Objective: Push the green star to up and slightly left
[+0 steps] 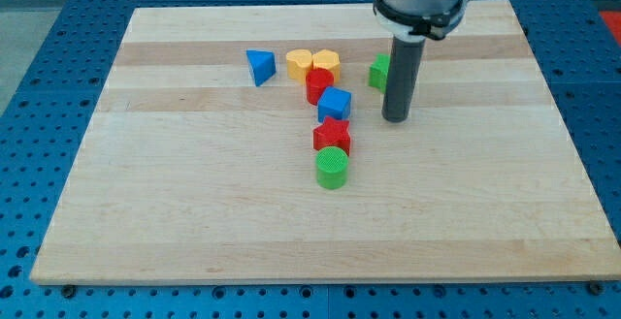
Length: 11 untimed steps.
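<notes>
The green star [378, 72] lies on the wooden board [194, 193] near the view's top right of the block group; the rod hides its right part. My tip [394, 118] rests on the board just below and slightly right of the green star, close to it. Whether they touch I cannot tell. The blue cube [336, 104] sits to the left of my tip.
A blue triangle [259, 67], a yellow heart-like block [300, 63] and a yellow hexagon [325, 64] lie in a row at the top. A red cylinder [318, 83], a red star [332, 136] and a green cylinder [332, 168] run downward.
</notes>
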Each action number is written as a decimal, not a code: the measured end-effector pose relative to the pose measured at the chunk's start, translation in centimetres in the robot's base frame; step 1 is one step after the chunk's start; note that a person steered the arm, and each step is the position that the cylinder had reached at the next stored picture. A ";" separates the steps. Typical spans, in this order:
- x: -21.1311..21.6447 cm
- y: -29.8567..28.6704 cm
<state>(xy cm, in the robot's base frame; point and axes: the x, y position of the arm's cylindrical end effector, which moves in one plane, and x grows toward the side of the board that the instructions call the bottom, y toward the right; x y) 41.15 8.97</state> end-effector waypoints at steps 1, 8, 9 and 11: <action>-1.7 0.1; -3.3 0.7; -3.6 1.4; -3.6 1.4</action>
<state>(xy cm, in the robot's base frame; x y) 37.52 10.33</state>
